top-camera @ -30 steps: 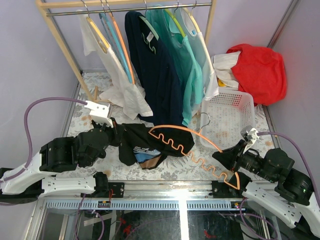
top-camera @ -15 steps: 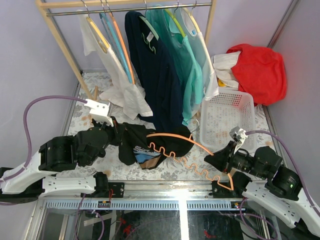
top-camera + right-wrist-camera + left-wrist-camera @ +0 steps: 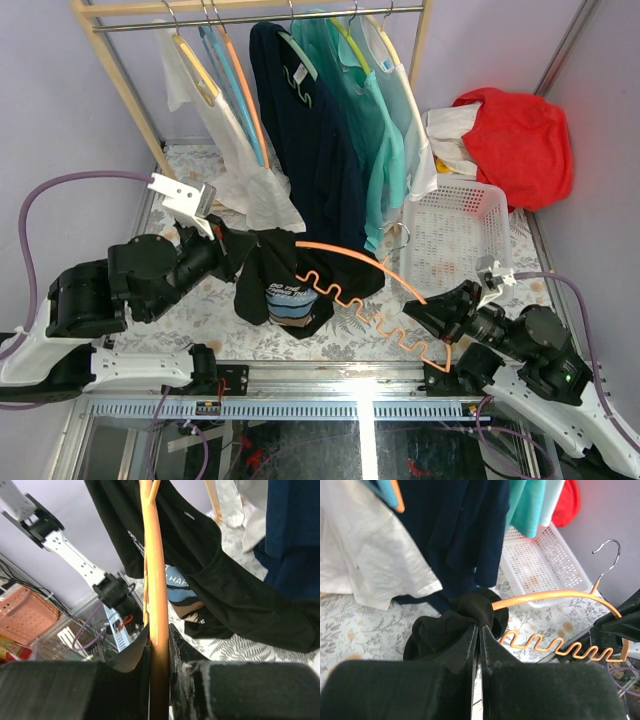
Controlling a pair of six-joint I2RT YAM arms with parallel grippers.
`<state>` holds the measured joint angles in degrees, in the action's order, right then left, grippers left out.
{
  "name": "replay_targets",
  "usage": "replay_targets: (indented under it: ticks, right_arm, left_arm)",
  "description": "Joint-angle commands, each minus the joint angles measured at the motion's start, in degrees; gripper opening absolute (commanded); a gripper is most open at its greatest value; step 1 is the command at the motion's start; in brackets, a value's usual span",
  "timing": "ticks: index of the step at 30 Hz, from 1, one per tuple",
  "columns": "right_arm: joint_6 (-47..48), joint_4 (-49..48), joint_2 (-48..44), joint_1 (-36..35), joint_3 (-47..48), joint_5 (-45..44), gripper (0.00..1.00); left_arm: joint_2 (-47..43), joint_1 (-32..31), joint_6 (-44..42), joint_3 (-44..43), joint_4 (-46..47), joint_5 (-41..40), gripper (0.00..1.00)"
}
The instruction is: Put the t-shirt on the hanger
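Note:
The black t-shirt [image 3: 290, 275] hangs bunched above the table, its white lettering and blue graphic showing low on it. My left gripper [image 3: 238, 250] is shut on the shirt's fabric [image 3: 470, 612] at its upper left. The orange hanger [image 3: 350, 255] has its left end tucked into the shirt; its wavy bar [image 3: 375, 310] and silver hook [image 3: 408, 240] are free. My right gripper [image 3: 428, 305] is shut on the hanger's right arm [image 3: 156, 595] and holds it raised. In the right wrist view the shirt [image 3: 200, 575] drapes off the hanger's far end.
A wooden rack [image 3: 130, 90] at the back holds white, navy [image 3: 310, 130] and teal [image 3: 375, 110] shirts on yellow and blue hangers. A white basket [image 3: 455, 235] stands at the right, a red cloth [image 3: 515, 140] behind it. The floral table top [image 3: 200, 305] lies below.
My left gripper has lifted the shirt up and toward the back. My right gripper has moved a little left with the hanger, staying at about the same height.

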<state>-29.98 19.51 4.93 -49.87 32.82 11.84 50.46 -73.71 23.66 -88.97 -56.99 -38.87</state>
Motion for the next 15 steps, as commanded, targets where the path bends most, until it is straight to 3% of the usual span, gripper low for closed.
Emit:
replay_targets:
  ticks: [1, 15]
  right_arm:
    - [-1.3, -14.3, -4.1, -0.1, 0.1, 1.3, 0.00]
    - [4.9, -17.6, -5.0, -0.1, 5.1, 4.7, 0.00]
  left_arm:
    - [3.5, 0.4, -5.0, -6.2, 4.4, 3.7, 0.00]
    - [6.7, 0.3, -7.5, -16.5, 0.0, -1.2, 0.00]
